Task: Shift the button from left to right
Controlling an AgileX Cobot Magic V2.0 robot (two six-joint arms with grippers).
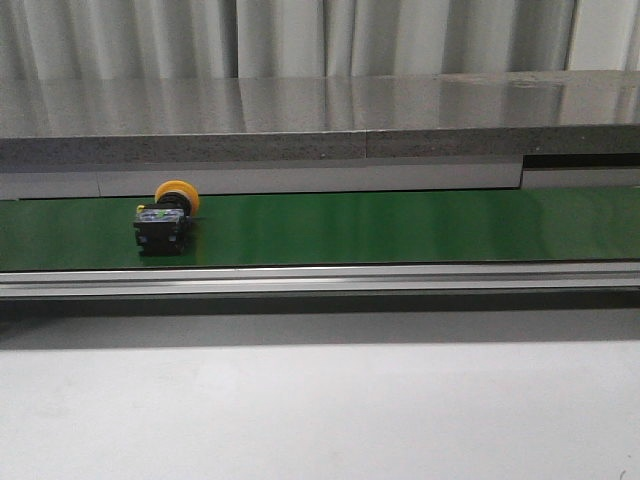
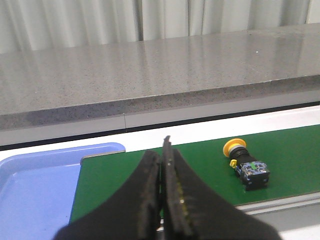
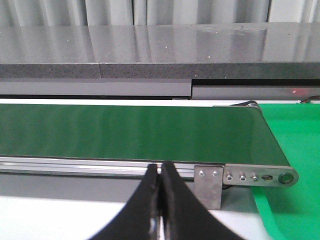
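Front view: button (image 1: 167,216) lies at the green belt's (image 1: 400,225) left end, ungrasped. Both grippers' fingers are clenched, empty. Next: right gripper must open and approach.

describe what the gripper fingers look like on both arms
Both are black. The left gripper has two broad, tapering fingers with a rough, matte inner face and a yellowish tint along one edge. The right gripper has smoother, dark fingers narrowing to points. No cables or markings show.
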